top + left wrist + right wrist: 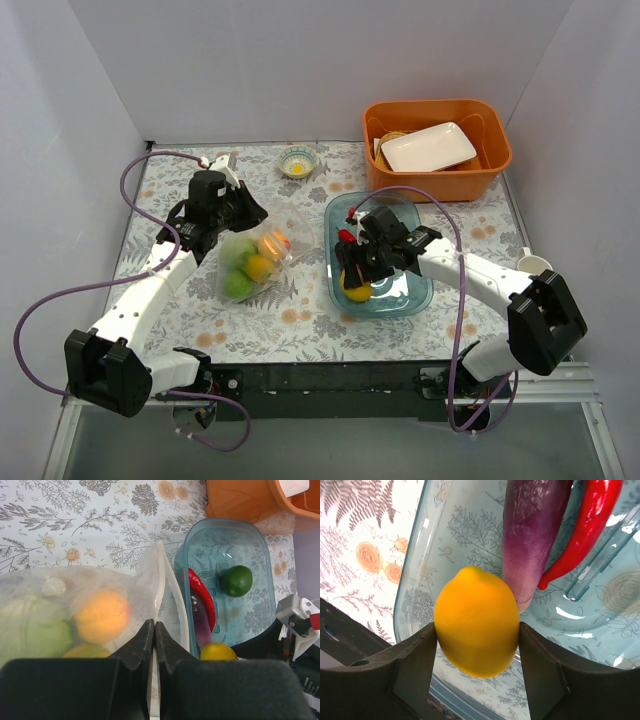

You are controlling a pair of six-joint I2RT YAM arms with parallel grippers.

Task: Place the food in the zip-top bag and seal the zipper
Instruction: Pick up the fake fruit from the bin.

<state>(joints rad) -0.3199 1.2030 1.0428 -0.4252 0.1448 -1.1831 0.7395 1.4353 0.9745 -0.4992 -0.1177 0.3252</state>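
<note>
**The zip-top bag (255, 258) pinched at its mouth, the lemon (476, 625) gripped**

We see the left gripper (154, 625) pressed together on the zipper (161, 580), pinching that whitish strip. The bag lies left of the desk's middle, with an orange fruit (102, 615) and a green cabbage (30, 630) inside. The right gripper (477, 630) clamps the lemon between its fingers at the near end of the blue tray (412, 292), right of the middle. The purple eggplant (532, 530), red chilli (585, 525) and a lime (236, 580) lie in the tray.
</note>
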